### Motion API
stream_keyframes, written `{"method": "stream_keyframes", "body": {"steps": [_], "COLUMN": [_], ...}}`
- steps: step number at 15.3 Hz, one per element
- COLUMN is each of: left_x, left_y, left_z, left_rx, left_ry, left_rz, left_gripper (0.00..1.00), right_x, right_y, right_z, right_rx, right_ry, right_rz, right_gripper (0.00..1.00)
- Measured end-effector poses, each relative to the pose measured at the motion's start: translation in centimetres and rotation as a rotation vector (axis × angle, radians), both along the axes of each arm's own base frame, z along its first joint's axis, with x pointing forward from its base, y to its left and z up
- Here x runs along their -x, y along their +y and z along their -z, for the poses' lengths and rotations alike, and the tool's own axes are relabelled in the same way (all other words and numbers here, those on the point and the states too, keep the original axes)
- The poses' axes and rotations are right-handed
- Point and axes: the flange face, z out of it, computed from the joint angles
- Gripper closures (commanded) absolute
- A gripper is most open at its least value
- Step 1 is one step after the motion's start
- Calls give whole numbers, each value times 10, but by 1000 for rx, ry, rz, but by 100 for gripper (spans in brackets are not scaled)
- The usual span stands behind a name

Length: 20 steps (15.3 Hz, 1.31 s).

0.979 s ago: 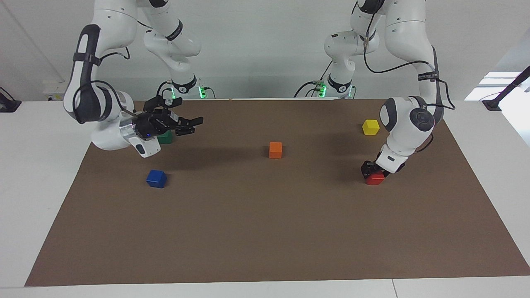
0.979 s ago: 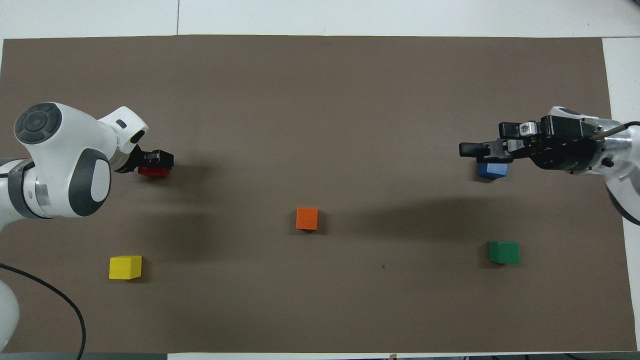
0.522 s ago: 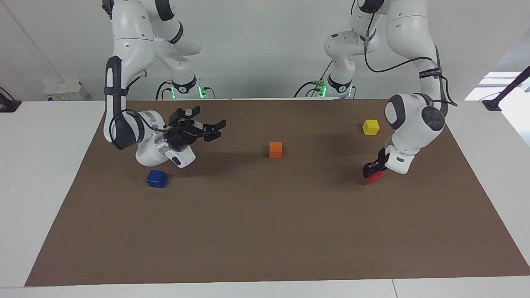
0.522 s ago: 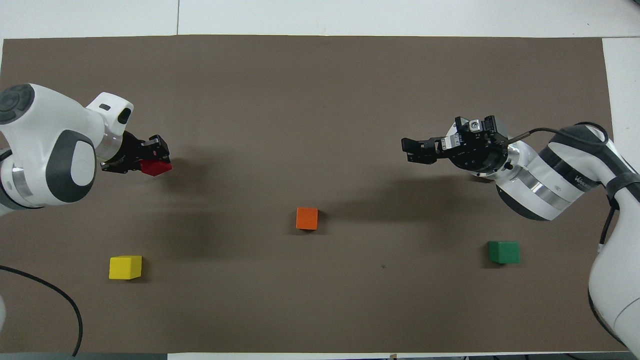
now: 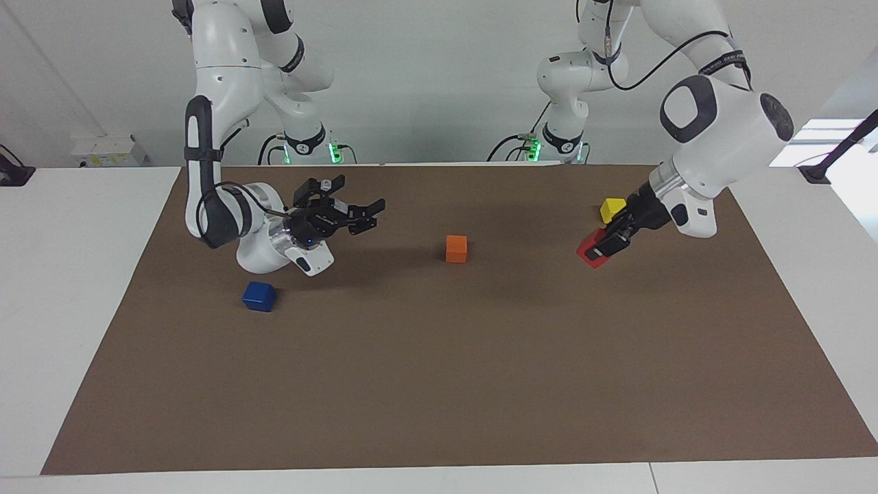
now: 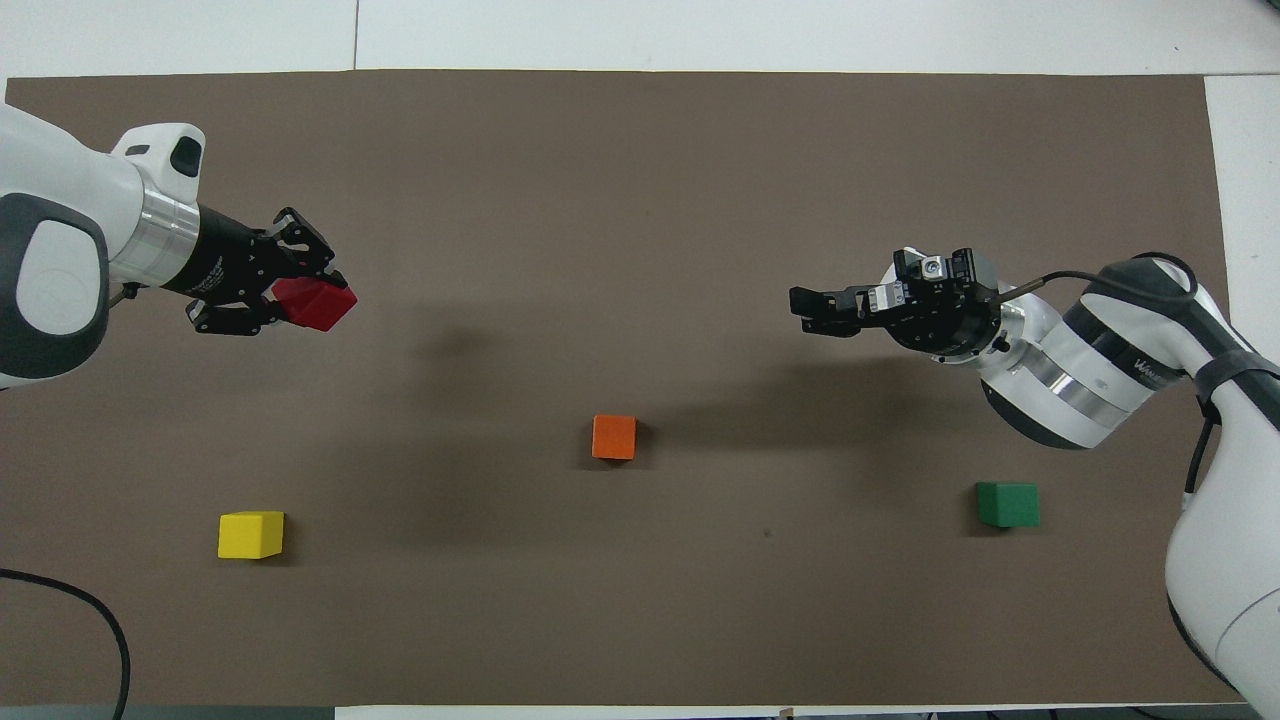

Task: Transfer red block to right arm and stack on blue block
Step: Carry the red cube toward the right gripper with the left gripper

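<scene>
Between left gripper (image 5: 605,246) jaws: red block (image 5: 591,248), pinched tight, tilted, up off table (image 5: 439,384). Right gripper (image 5: 370,214) aimed sideways toward orange block (image 5: 456,248), jaws spread, nothing in them. Blue block (image 5: 259,296) on table below right wrist.

The left gripper (image 6: 300,290) clasps the red block (image 6: 315,303) (tilted) over the brown mat (image 6: 640,620).

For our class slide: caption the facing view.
Left gripper lifts the red block; right gripper waits open.
</scene>
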Motion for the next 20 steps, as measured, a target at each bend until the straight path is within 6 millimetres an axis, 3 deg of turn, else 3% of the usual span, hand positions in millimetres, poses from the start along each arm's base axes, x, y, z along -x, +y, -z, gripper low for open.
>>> {"method": "stream_keyframes", "body": {"steps": [4, 8, 12, 15, 17, 20], "left_x": [30, 50, 61, 78, 99, 110], "left_y": [-92, -160, -196, -247, -281, -292], "left_z": [-62, -89, -99, -100, -90, -60], "left_rx": [78, 211, 339, 454, 477, 431], "left_ry": [107, 221, 298, 290, 300, 332], "left_rz": [-240, -445, -545, -679, -692, -696], "left_gripper": [100, 100, 100, 100, 100, 100], "right_x": [0, 0, 0, 3, 6, 8], "right_y": [0, 0, 2, 18, 32, 42], "right_z": [0, 0, 0, 2, 4, 7], "right_rx": [1, 1, 5, 16, 33, 54], "right_ry": [-7, -9, -7, -23, -33, -38], "right_rz": [5, 7, 7, 4, 5, 12], "right_gripper": [0, 0, 0, 0, 0, 0]}}
